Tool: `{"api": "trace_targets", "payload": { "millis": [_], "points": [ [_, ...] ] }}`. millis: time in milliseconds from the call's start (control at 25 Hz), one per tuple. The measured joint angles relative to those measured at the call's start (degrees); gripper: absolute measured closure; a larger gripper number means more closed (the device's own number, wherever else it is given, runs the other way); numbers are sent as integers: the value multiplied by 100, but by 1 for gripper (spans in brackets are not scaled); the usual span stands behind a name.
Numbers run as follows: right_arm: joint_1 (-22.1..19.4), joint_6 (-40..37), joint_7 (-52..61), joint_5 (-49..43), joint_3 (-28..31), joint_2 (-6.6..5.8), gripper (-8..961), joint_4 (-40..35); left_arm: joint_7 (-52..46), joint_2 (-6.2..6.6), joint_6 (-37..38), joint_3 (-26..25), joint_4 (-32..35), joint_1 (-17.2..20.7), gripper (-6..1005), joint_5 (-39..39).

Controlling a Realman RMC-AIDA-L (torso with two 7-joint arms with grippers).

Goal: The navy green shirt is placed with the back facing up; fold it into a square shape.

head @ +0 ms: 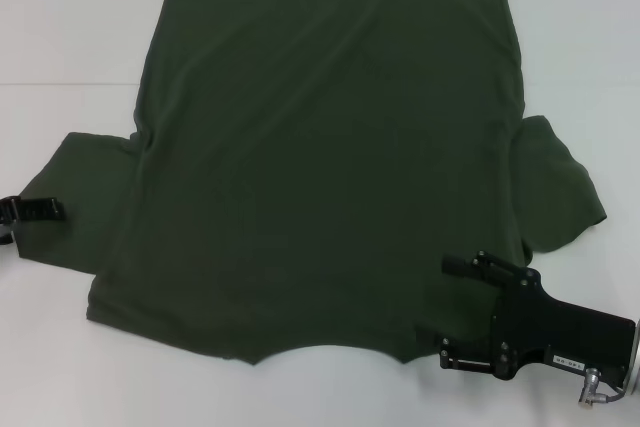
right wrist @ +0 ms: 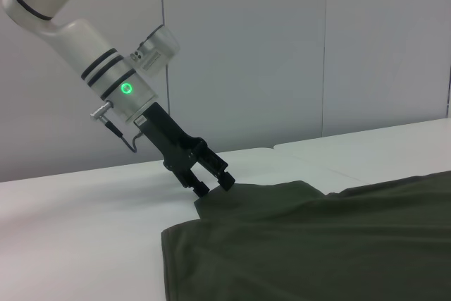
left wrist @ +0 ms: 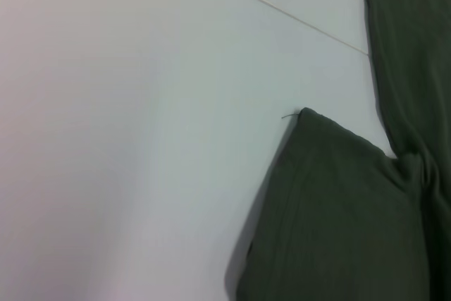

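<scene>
Shirt [head: 320, 147] lies flat, back up, on table [head: 60, 27]. L gripper [right wrist: 213, 187] at left sleeve edge, fingers parted; R gripper [head: 450, 312] open at right shoulder. Pinch both layers fully before folding, keep edges parallel.

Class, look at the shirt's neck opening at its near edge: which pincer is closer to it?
The right pincer is nearer, lying over the navy green shirt just beside the neck opening. The left pincer is farther away, at the outer edge of the left sleeve.
</scene>
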Motion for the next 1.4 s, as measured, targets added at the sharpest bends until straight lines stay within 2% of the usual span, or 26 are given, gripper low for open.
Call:
{"api": "trace_targets", "payload": {
  "millis": [1080,1320,1400],
  "points": [
    [0,-1,-6,0,0,0,9,47,13,-70,162,17,-79,-100,107,-132],
    [6,-1,-8,4,0,0,9,48,257,-130,50,353,-9,-107,109,-103],
    [7,-1,-9,9,0,0,9,53,244,-163,9,372,8,-108,173,-129]
  ]
}}
